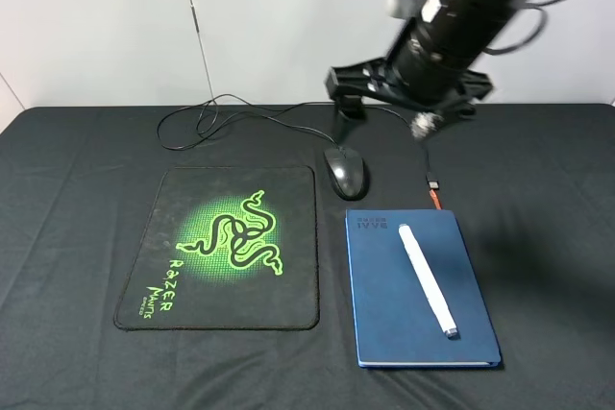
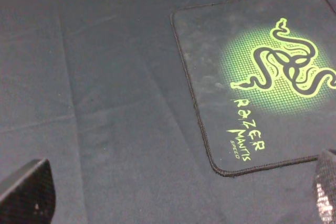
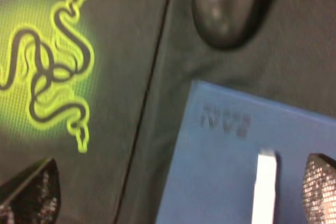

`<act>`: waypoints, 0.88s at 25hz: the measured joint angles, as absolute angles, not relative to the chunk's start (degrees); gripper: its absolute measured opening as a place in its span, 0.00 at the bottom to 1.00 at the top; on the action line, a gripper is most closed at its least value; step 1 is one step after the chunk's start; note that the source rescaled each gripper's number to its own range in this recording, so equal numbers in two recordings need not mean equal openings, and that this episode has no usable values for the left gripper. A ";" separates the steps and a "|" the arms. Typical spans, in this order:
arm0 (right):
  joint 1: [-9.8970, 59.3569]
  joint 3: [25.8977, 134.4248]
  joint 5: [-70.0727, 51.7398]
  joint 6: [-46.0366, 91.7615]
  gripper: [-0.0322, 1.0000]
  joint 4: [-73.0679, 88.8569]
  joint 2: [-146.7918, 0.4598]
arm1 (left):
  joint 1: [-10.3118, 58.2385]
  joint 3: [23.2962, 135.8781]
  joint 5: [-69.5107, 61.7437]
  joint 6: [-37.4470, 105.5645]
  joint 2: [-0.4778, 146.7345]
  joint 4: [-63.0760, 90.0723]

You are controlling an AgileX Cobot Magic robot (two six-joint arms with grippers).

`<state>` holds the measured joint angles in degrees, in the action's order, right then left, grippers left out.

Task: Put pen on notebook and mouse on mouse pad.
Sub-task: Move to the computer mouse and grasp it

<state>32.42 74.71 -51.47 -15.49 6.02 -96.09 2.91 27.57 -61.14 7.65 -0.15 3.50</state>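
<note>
The white pen (image 1: 428, 280) lies diagonally on the dark blue notebook (image 1: 418, 290) at the front right. The black mouse (image 1: 346, 172) rests on the table cloth just past the notebook, beside the mouse pad's (image 1: 226, 247) far right corner and off the pad. My right gripper (image 1: 384, 120) hangs open above and behind the mouse, holding nothing. The right wrist view shows the mouse (image 3: 228, 6), the notebook (image 3: 220, 182), the pen's end (image 3: 265, 187) and the green logo (image 3: 52, 66). My left gripper (image 2: 176, 198) is open over bare cloth near the pad's (image 2: 262, 77) edge.
The mouse cable (image 1: 211, 117) loops across the back of the table, and its orange-tipped plug (image 1: 434, 194) lies just past the notebook's far right corner. A black cloth (image 1: 77, 189) covers the whole table. A white wall stands behind.
</note>
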 joint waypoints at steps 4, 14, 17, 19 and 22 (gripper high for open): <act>32.42 82.40 -53.82 -15.44 1.00 4.51 -103.26 | 2.91 27.57 -61.14 7.65 -0.15 3.50; 32.42 99.89 -60.19 -14.38 1.00 -1.62 -119.18 | 2.91 27.57 -61.14 7.65 -0.15 3.50; 32.42 104.87 -62.68 -14.13 1.00 -2.49 -123.41 | 2.91 27.57 -61.14 7.65 -0.15 3.50; 32.42 107.83 -64.03 -14.13 1.00 -3.01 -125.88 | 2.91 27.57 -61.14 7.65 -0.15 3.50; 32.42 111.42 -65.26 -13.94 1.00 -3.62 -128.75 | 2.91 27.57 -61.14 7.65 -0.15 3.50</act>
<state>32.42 111.42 -65.26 -13.94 -3.62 -128.75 2.91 27.57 -61.14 7.65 -0.15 3.50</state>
